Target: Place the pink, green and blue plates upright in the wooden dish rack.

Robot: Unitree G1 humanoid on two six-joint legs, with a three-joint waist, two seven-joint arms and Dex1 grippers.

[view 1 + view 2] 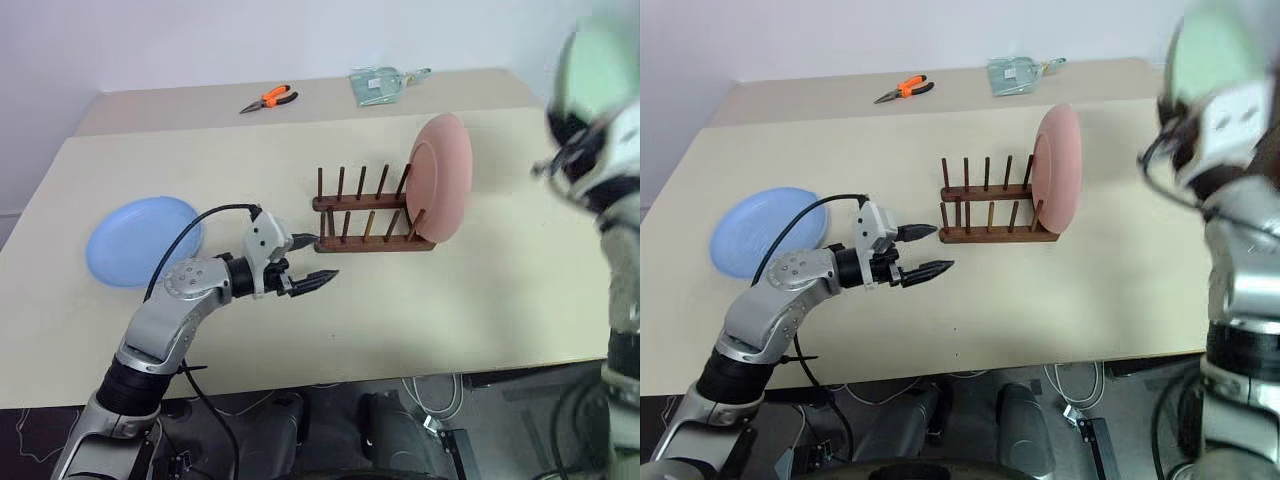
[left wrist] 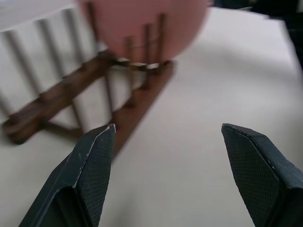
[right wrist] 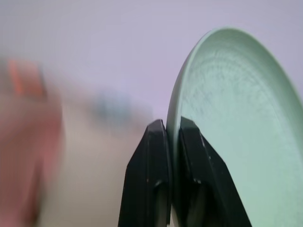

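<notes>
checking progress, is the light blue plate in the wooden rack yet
No, the round light blue plastic plate lies flat on the table, left of the dark wooden peg rack.

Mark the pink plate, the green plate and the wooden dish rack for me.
pink plate (image 1: pixel 443 178), left eye view: middle of its face, standing in the rack's right end.
green plate (image 3: pixel 241 137), right wrist view: its inner face, beside the fingers clamping its rim.
wooden dish rack (image 1: pixel 362 243), left eye view: near base rail.

No text, label or number can be read anywhere (plates, rack and tools are all unmarked).
</notes>
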